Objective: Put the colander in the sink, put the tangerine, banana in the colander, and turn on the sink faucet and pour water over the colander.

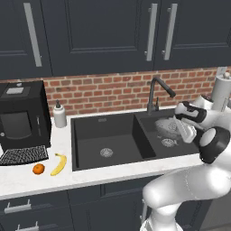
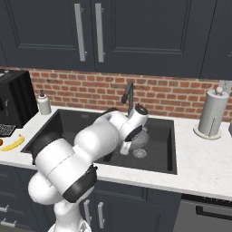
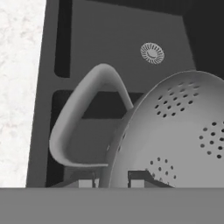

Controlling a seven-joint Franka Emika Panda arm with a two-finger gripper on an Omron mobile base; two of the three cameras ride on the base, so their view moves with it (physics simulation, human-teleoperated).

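the hand view was the one that showed the grip up close: the gripper (image 3: 114,181) had its 2 fingertips (image 3: 86,183) set on either side of the colander (image 3: 175,131) rim, clamped on it, with the looped rim handle just to their left and a round drain beyond. the left base view showed the colander (image 1: 168,126) held over the smaller right basin of the sink (image 1: 90,124), just in front of the sink faucet (image 1: 156,92), with the gripper (image 1: 186,131) beside it. in the right base view the arm hid most of this. far off to the gripper's left, the banana (image 1: 58,164) and the tangerine (image 1: 39,168) lay on the counter (image 1: 27,180), side by side. both basins held nothing besides the colander.
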